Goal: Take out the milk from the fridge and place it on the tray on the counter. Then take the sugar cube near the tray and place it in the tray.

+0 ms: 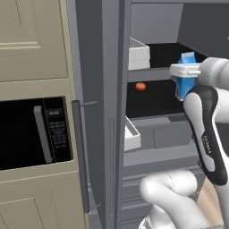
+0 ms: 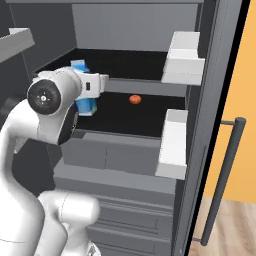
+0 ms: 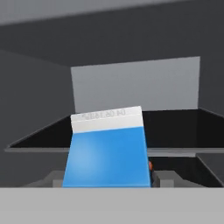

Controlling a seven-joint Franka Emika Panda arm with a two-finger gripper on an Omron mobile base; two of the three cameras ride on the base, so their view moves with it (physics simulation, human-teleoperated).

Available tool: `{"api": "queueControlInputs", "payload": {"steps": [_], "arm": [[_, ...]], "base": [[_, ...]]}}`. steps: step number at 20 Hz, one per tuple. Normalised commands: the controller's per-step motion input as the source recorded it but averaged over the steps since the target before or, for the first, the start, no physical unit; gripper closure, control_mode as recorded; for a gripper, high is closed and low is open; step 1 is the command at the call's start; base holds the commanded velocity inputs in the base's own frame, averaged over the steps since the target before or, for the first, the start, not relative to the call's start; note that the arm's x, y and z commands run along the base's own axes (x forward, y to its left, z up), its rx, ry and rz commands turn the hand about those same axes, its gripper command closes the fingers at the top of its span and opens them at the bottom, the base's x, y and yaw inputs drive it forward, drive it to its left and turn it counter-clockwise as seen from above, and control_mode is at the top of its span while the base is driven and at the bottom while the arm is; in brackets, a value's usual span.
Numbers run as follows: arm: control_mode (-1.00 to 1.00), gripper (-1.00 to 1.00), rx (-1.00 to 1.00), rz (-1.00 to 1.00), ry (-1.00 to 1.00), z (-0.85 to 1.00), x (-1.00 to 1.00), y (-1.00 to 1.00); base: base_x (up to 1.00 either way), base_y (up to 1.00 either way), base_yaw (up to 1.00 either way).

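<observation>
The fridge (image 1: 107,112) (image 2: 125,170) stands open with its dark shelves showing. The milk (image 1: 187,59) (image 2: 80,66) (image 3: 107,153), a blue carton with a pale top, hangs slightly tilted in front of the upper shelf edge. My gripper (image 1: 182,80) (image 2: 88,95) is shut on the milk, and the white hand covers the carton's middle. The hand view has the carton close up at bottom centre, between the fingertips. The tray, the counter and the sugar cube are out of view.
A small orange round item (image 1: 140,86) (image 2: 135,99) lies on the lower dark shelf. White door bins (image 1: 138,56) (image 2: 184,57) (image 2: 172,145) line the open door. A black microwave (image 1: 33,132) sits left of the fridge's bar handle (image 1: 79,156).
</observation>
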Motion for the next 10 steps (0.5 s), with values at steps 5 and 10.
{"api": "queueControlInputs", "payload": {"steps": [5,10], "arm": [[-1.0,1.0,0.06,-0.04,0.0,-0.12,-0.82,0.16],[-1.0,1.0,0.0,0.0,0.0,-0.06,-0.95,0.02]], "base": [[0.0,0.0,0.0],[0.0,0.0,0.0]]}}
